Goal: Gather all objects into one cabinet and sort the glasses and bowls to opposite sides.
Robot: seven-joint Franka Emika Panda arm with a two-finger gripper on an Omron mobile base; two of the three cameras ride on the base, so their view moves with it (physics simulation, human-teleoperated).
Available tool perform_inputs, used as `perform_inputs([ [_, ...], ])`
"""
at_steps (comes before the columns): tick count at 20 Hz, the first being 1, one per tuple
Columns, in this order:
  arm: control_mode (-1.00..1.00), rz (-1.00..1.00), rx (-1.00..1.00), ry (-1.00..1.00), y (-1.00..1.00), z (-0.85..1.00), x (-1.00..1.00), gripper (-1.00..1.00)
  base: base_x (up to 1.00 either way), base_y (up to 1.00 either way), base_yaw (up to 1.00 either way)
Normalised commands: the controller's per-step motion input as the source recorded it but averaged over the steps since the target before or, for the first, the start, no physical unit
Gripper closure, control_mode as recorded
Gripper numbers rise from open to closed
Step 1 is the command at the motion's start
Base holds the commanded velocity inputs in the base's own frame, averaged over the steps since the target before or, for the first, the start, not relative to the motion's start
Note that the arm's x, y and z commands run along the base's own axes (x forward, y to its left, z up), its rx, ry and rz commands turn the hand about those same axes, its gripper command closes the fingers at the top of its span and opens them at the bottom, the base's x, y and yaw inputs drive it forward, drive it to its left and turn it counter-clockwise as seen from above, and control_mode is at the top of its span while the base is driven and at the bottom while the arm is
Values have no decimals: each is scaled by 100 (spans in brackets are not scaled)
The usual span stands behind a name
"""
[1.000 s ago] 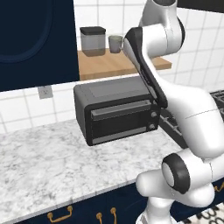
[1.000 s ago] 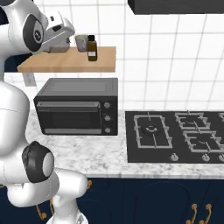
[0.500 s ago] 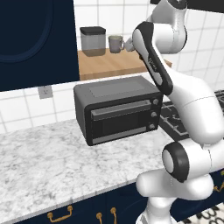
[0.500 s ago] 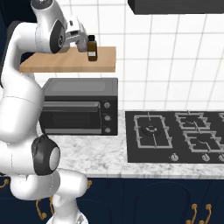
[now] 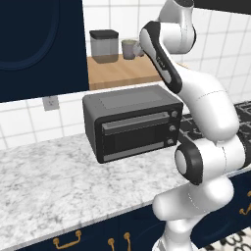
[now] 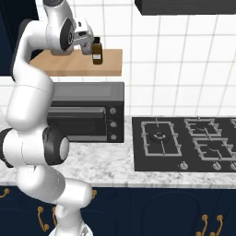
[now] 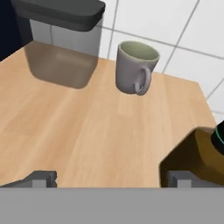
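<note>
My gripper (image 7: 109, 179) hovers open over a wooden wall shelf (image 7: 100, 135), with nothing between its fingertips (image 7: 43, 178). Ahead of it stands a grey mug (image 7: 133, 68) with a handle and a pale inside; it is also on the shelf in the left base view, grey mug (image 5: 128, 49). In the right base view the gripper (image 6: 88, 46) is just left of a brown bottle (image 6: 96, 51). The navy wall cabinet (image 5: 39, 44) hangs shut to the left of the shelf. The handleless cups and the tan wooden bowl are out of view.
A clear canister (image 7: 61, 39) with a dark lid stands left of the mug, and the brown bottle (image 7: 194, 157) sits close to my right finger. Below the shelf is a black toaster oven (image 5: 132, 122) on the marble counter (image 5: 59, 181). A gas hob (image 6: 184, 143) lies to the right.
The arm has straightened upward and carried the hand over the shelf, closer to the mug and the bottle. The base has stayed still and nothing was taken hold of.
</note>
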Motion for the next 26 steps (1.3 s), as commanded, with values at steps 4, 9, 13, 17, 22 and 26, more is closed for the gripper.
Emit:
perform_inputs([
  [4,-100,3,0,8,7,-16,0,-100,0,0,0],
  [9,-100,6,0,1,4,-7,-4,-100,0,0,0],
  [13,-100,0,0,0,4,1,27,-100,0,0,0],
  [17,-100,0,0,0,3,1,46,-100,0,0,0],
  [22,-100,0,0,0,16,2,75,-100,0,0,0],
  [26,-100,0,0,0,14,0,65,-100,0,0,0],
])
